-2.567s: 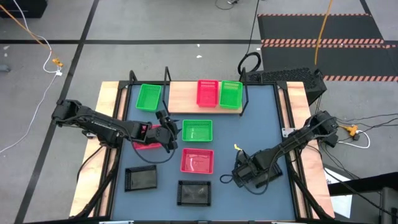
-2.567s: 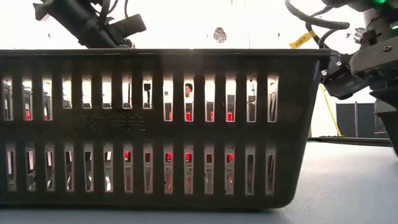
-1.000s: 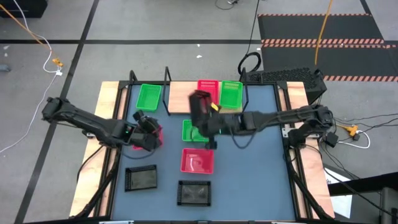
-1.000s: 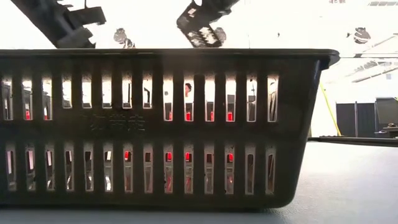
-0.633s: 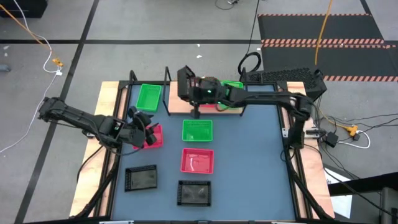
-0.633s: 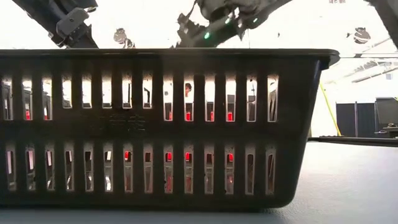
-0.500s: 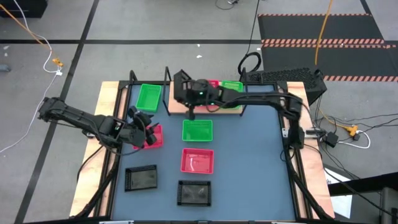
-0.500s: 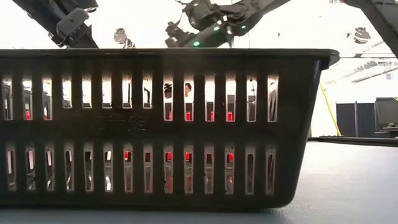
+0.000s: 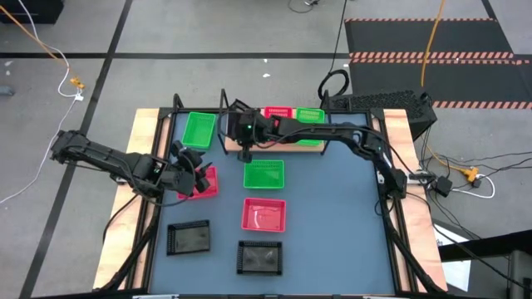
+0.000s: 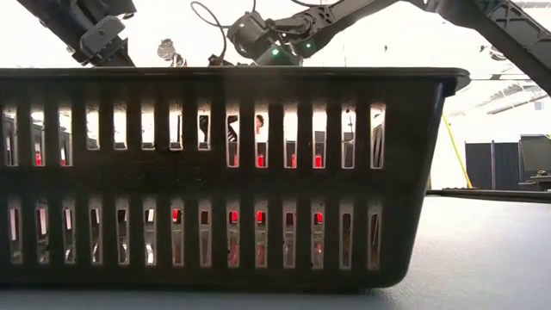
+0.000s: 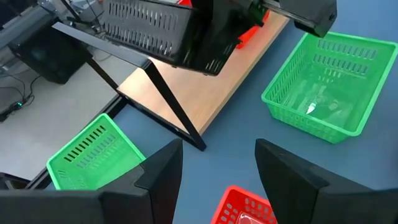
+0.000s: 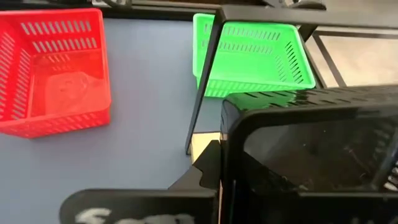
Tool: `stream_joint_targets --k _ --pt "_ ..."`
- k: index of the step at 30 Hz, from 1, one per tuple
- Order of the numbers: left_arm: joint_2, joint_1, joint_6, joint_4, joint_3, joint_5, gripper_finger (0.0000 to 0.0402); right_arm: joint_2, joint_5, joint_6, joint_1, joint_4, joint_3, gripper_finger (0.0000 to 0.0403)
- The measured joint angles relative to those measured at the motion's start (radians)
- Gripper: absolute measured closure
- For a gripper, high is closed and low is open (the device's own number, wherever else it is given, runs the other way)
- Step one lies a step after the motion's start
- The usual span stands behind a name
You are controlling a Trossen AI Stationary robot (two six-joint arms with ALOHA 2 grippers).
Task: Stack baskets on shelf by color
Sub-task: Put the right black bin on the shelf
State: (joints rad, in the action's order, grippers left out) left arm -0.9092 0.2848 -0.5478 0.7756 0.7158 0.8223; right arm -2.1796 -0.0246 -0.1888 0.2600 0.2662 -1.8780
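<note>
My right gripper reaches across to the left end of the shelf, shut on a black basket that hangs over the wood board. A red basket and a green basket stand on the shelf. My left gripper stands open at the table's left, just above the left end of a red basket, which rests on its base and shows no contact with the fingers. Another green basket sits on the table left of the shelf. My right gripper holds the black basket by the end wall that faces the table's front, coming from the right and slanting down. The basket itself hides how the fingers sit on the wall. The basket is lifted clear above the shelf's left end, slightly tilted.
On the blue tabletop stand a green basket, a red basket and two black baskets; the nearer one fills the low view. The shelf's black frame posts rise beside the held basket.
My right gripper has carried the black basket from over the middle of the table toward the far left, up over the shelf's left end. My left gripper has drawn back a little toward the table's left edge and up; the red basket below it has stayed put.
</note>
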Motion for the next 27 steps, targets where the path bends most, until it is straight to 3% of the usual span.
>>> stream_joint_targets --k 27 --pt "0.000 0.001 -0.013 -0.013 -0.001 -0.010 0.0199 -0.011 -0.002 0.036 0.003 0.029 0.066 0.0403"
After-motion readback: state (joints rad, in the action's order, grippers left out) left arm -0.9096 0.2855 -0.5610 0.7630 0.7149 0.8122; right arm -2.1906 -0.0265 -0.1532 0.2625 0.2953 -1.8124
